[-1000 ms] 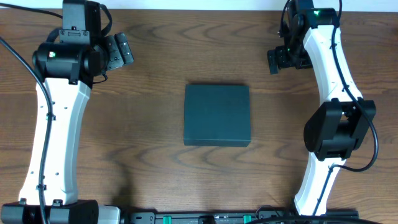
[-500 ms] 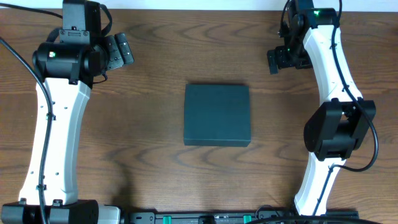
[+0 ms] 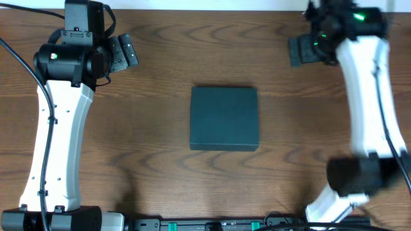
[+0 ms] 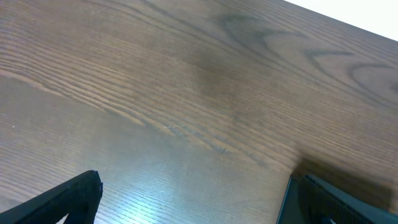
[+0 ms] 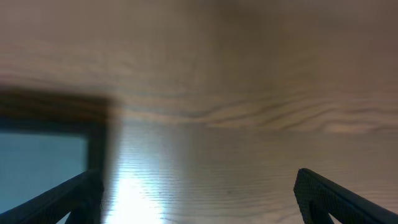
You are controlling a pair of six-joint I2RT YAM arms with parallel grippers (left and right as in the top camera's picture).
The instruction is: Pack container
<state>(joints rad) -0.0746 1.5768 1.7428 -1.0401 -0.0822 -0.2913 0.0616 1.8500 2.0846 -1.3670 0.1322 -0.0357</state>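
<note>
right gripper (image 3: 295,50) shifted rightward, blurred, wide open, empty | left gripper (image 3: 126,51) unmoved, wide open, empty | container (image 3: 224,119) unmoved

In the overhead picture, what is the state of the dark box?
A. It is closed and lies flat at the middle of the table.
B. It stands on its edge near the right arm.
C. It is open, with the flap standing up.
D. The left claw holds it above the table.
A: the dark teal box lies flat and shut on the wooden table, apart from the left claw and the right claw.
</note>
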